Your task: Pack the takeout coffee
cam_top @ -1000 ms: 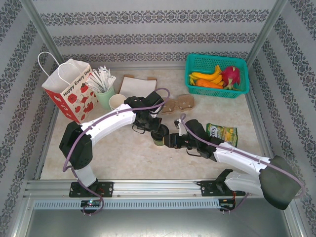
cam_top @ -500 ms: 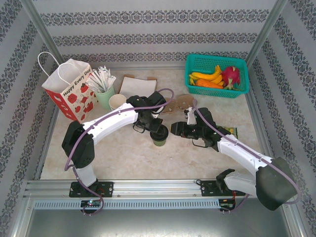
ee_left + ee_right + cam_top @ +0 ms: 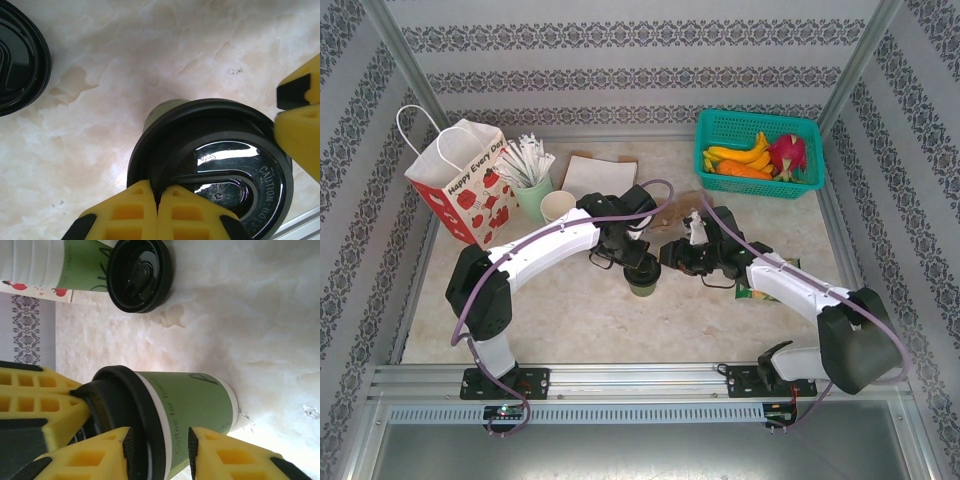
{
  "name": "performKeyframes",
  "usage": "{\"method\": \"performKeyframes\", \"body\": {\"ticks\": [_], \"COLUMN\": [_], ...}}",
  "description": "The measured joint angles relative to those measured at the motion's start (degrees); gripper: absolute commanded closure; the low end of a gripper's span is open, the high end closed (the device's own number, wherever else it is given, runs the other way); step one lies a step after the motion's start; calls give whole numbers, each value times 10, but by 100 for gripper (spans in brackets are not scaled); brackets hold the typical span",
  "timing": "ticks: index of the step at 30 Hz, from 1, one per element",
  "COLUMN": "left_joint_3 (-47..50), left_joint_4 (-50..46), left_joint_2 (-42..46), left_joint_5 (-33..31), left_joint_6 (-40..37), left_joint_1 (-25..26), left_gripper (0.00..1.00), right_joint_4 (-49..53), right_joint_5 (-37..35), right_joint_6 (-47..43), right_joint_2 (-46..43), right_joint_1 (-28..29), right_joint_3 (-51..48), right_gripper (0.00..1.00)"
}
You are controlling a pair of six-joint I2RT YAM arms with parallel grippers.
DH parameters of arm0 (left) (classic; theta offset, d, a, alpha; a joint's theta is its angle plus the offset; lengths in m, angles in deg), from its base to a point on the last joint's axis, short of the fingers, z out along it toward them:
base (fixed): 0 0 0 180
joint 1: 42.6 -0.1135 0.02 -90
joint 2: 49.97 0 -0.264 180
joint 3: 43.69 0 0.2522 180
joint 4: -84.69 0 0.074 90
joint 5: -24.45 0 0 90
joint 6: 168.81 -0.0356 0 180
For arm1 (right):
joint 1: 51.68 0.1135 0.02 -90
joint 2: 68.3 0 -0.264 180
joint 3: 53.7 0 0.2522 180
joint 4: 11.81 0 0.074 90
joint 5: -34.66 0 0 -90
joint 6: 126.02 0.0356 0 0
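1. The lidded coffee cup (image 3: 643, 280) stood upright in the middle of the table (image 3: 570, 320). My right wrist view showed its green side.
2. My left gripper (image 3: 157, 212) was clenched, tips at the rim of the black lid (image 3: 220, 170).
3. My right gripper (image 3: 160, 442) was at the lid's edge. I could not tell if it gripped.
4. A loose lid (image 3: 140, 275) lay near.

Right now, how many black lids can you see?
2. One black lid is on the cup in the middle of the table; the other lid lies loose on the table beside a second cup. More could be hidden.
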Motion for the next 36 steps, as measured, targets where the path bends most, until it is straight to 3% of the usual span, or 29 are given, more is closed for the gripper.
{"method": "performKeyframes", "body": {"ticks": [11,20,32,36], "left_joint_3": [19,34,35,32], "left_joint_4": [10,9,8,16], "left_joint_2": [12,23,24,24], "left_joint_5": [-2,-30,-40,-17], "left_joint_6": [0,1,1,0], "left_joint_1": [-2,-9,-9,-3], "left_gripper": [100,100,100,100], "right_joint_4": [-7,-9,-8,-13], "right_joint_5": [19,22,12,4], "right_joint_6": [16,25,44,52], "right_joint_2": [37,82,79,69], "right_joint_1": [6,19,20,20], "right_joint_3": [18,57,57,57], "right_gripper": [62,51,49,49]}}
